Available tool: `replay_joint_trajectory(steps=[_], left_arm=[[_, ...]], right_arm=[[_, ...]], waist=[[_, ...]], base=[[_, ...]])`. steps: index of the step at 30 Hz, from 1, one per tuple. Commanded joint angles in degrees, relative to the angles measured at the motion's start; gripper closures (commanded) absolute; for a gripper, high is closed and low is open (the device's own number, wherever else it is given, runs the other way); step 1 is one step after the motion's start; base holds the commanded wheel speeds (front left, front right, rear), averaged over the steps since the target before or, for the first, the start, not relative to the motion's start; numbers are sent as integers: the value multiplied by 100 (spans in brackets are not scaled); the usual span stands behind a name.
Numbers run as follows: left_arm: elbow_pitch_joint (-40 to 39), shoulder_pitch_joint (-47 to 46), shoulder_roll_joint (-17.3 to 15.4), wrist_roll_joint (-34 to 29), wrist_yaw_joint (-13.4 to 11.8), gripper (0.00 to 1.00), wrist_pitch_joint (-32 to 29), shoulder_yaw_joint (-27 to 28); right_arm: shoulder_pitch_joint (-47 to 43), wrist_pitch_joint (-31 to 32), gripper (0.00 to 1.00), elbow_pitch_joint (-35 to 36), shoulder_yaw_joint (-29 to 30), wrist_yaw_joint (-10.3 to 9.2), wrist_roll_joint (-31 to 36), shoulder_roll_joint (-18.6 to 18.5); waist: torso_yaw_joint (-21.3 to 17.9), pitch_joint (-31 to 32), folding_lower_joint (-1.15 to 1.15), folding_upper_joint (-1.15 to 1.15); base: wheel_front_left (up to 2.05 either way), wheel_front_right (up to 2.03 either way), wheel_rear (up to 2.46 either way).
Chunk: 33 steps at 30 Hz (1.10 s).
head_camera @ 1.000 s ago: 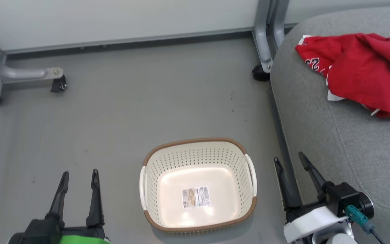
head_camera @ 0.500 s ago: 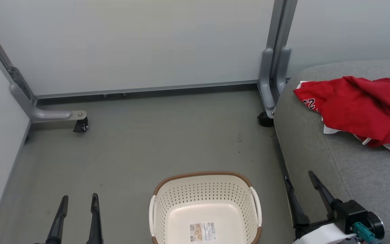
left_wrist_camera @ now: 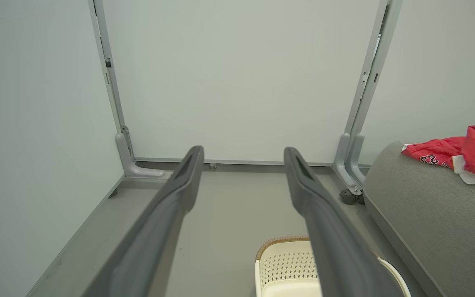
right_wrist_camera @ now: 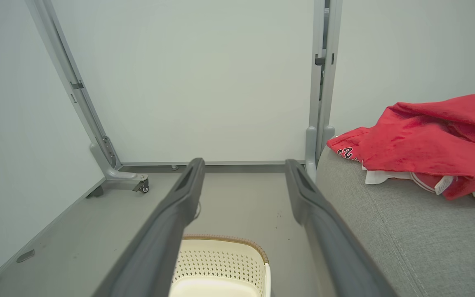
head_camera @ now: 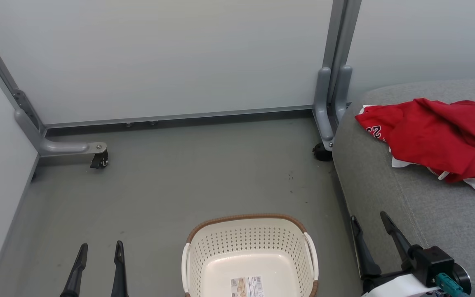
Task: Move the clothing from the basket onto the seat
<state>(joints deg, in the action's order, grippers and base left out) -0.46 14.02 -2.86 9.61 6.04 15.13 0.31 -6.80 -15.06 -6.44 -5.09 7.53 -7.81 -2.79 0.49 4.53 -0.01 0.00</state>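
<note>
Robot test cell or lab mock-up dressed as a home corner. Pale blank partition panels [head_camera: 179,57] close it in at the far side and the left, held in grey metal posts [head_camera: 336,62]. The left post's angled foot [head_camera: 70,147] runs out over the floor [head_camera: 179,185] on a small black caster [head_camera: 99,159]; a second caster [head_camera: 322,152] sits at the base of the right post, so the walls are roll-away screens. The floor is plain grey sheet with a few dark specks. Household props: a grey upholstered seat [head_camera: 406,198] at right with red clothing [head_camera: 431,136] lying on it, and a cream perforated basket [head_camera: 245,217] on the floor with a shop label [head_camera: 246,287] stuck inside on its bottom.
</note>
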Motion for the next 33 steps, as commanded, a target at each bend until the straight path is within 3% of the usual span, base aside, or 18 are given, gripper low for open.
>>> replay_joint_trajectory(steps=[1, 5, 6, 10, 33], left_arm=[[12, -30, -7, -30, -10, 0, 2, 8], [74, 8, -7, -76, 11, 0, 2, -64], [75, 0, 0, -30, 1, 100, 0, -61], [285, 3, 20, 9, 1, 100, -4, -74], [633, -603, -55, 2464, 47, 100, -561, 48]], right_arm=[[-52, -17, 0, 21, 13, -8, 50, -20], [-110, -17, 0, 24, -1, -8, 79, -20], [-21, 0, 100, 4, 4, 0, 52, 0], [-53, 9, 100, -185, -1, 0, 27, 20], [349, 482, 100, -328, 155, -1, -2576, -126]], waist=[[-1, 9, 1, 0], [2, 31, 1, 0], [1, 30, 1, 0], [2, 33, 1, 0], [-7, -59, 1, 0]], base=[[0, 0, 0], [0, 0, 0], [0, 0, 0], [0, 0, 0], [0, 0, 0]])
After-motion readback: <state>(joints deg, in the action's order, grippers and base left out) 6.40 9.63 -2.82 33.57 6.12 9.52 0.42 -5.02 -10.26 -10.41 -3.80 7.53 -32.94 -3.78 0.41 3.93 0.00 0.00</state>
